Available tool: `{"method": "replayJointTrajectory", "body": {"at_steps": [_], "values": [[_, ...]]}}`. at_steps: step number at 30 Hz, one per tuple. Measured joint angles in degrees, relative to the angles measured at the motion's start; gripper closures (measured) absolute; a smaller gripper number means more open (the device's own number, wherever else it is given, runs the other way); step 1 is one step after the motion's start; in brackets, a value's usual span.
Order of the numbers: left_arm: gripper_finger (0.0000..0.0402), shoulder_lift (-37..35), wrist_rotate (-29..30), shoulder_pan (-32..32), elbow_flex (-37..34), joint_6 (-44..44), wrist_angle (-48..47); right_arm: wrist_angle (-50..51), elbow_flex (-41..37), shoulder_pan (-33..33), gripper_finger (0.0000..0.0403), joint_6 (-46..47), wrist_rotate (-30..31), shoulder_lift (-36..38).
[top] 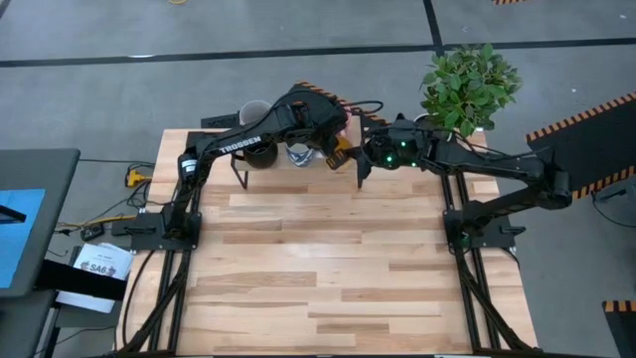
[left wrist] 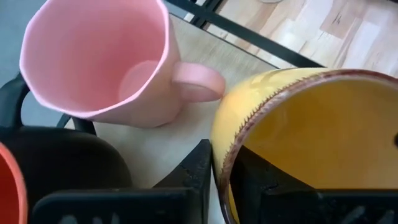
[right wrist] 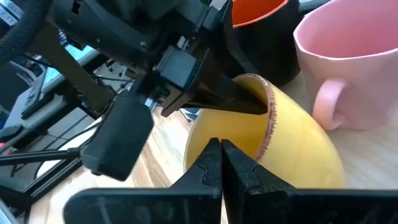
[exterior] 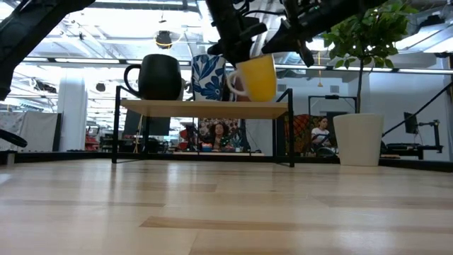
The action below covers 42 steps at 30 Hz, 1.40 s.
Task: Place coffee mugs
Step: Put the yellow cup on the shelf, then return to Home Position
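Note:
A low wooden shelf [exterior: 205, 108] on black legs stands at the table's far edge. On it are the black mug [exterior: 159, 76], the white mug with a blue pattern [exterior: 207, 76], the pink mug [left wrist: 106, 62], the black mug with a red-orange inside [right wrist: 255, 12] and the grey mug [top: 253, 107]. The yellow-orange mug [exterior: 260, 78] is at the shelf's right end, in my left gripper [left wrist: 224, 155]. My right gripper [right wrist: 221, 146] is shut, with its tips at that mug's open mouth. My left gripper holds the yellow-orange mug by its rim [left wrist: 219, 146], one finger inside the mug and one outside, coming from above. The mug is slightly tilted with its base level with the shelf top; whether it rests there I cannot tell. My right gripper's shut fingertips [right wrist: 211, 155] are at the mug's open mouth; I cannot tell if they touch.
A white pot [exterior: 359, 138] with a green plant [top: 467, 85] stands just right of the shelf, close to the right arm. The pink mug's handle [left wrist: 199, 81] points toward the yellow-orange mug. Bare wooden table [top: 328, 259] lies on the near side of the shelf.

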<state>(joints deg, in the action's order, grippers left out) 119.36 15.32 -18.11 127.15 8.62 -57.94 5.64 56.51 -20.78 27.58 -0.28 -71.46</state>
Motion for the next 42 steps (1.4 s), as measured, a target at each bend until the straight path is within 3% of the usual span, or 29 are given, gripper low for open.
{"method": "replayJointTrajectory", "body": {"at_steps": [33, 42], "values": [[0.0265, -0.3, 0.0, -0.4, 0.0, -6.1, 5.3, -0.4, -0.1, -4.2, 0.0385, -1.1, 0.4, -0.1], [0.0255, -0.7, -0.1, -1.4, 1.0, -6.5, 5.3, -1.7, -0.1, -4.5, 0.0385, -1.1, 0.4, -0.1]]}}
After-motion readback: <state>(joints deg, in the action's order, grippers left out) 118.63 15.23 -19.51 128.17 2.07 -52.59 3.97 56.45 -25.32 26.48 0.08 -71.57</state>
